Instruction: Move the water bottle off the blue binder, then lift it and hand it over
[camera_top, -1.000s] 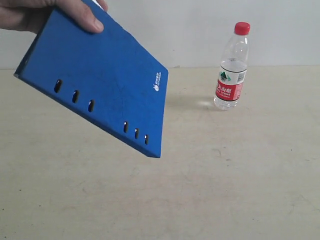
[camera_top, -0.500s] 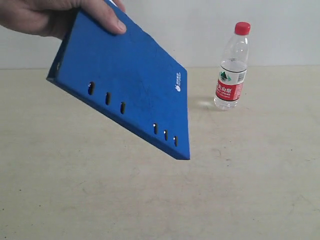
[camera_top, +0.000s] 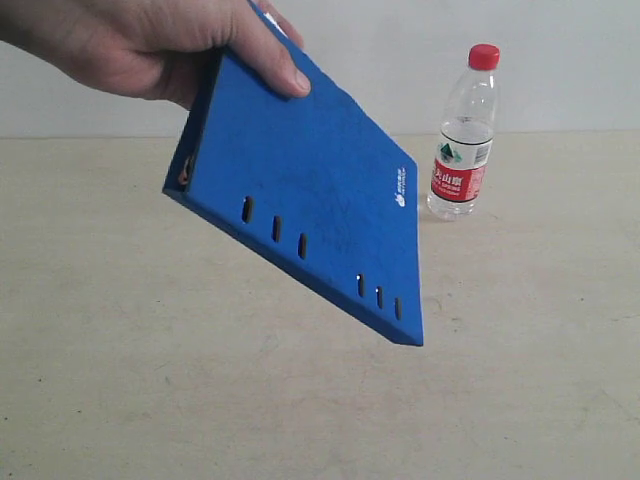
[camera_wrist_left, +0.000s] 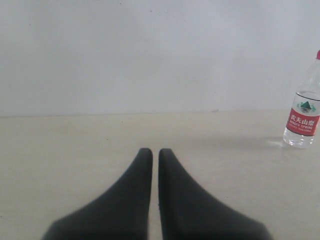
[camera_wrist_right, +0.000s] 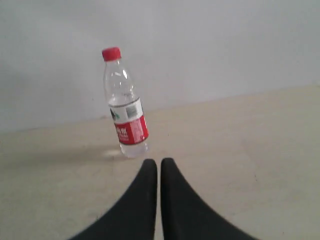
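Flat deep-blue blue binder is off the beige counter, in the air at left-centre. A bare human hand comes in from the far left and grips its far upper corner, thumb on the cover. The binder is tilted hard, lowest corner pointing down toward the near right, not touching the counter. Two groups of three slots run along its near lower edge. Small white logo sits by the right edge.

Small clear plastic water bottle with red screw cap and red/white/green label stands upright on the counter at far right, close to the white wall. It is not on the binder. In the exterior view a thin gap separates it from the binder's right edge; can't tell the gap in depth.

Left end effector: dark fingers together, only a sliver between them, nothing held, well above the bare counter. The bottle is well apart from it, at the frame edge.

Right end effector: fingers likewise together, nothing held. The bottle stands ahead of the tips, well beyond them, not touching.
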